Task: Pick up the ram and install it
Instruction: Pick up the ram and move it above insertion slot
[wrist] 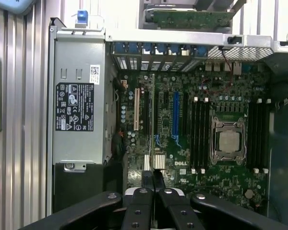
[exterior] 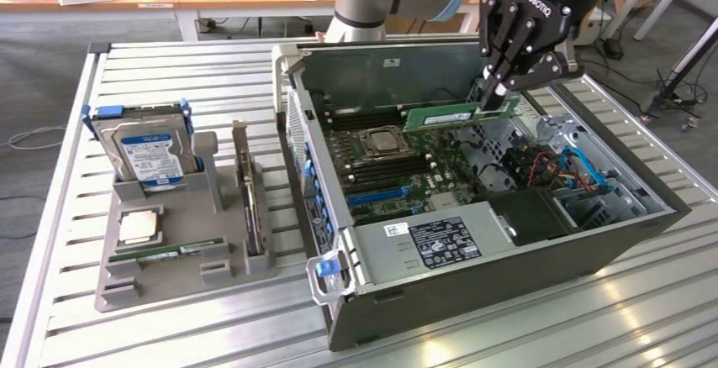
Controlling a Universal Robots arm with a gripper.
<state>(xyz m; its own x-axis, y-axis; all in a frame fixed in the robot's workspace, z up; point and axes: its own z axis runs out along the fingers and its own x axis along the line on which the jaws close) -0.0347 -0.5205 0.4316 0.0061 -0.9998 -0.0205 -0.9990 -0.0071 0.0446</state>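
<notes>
**Green ram clamped in the claw above the open case**

Green and narrow, the ram (exterior: 455, 117) hangs in the air over the motherboard (exterior: 415, 175), long edge level. It sits just to the far right of the processor socket (exterior: 382, 143). One end is pinched between the fingertips of the gripper (exterior: 493, 103), and the rest of the stick reaches out toward the exterior view's left. The jaws are drawn together, clamped on that end from above. In the wrist view the two fingers (wrist: 139, 206) stand close together, with the board's memory slots (wrist: 199, 129) beyond them.

The computer case (exterior: 606, 242) lies open on the slatted table (exterior: 628, 326). Well to the exterior view's left, a grey tray (exterior: 168, 288) holds a second stick (exterior: 180, 251), a square silver chip (exterior: 140, 227) and a blue-labelled hard drive (exterior: 146, 154).
</notes>
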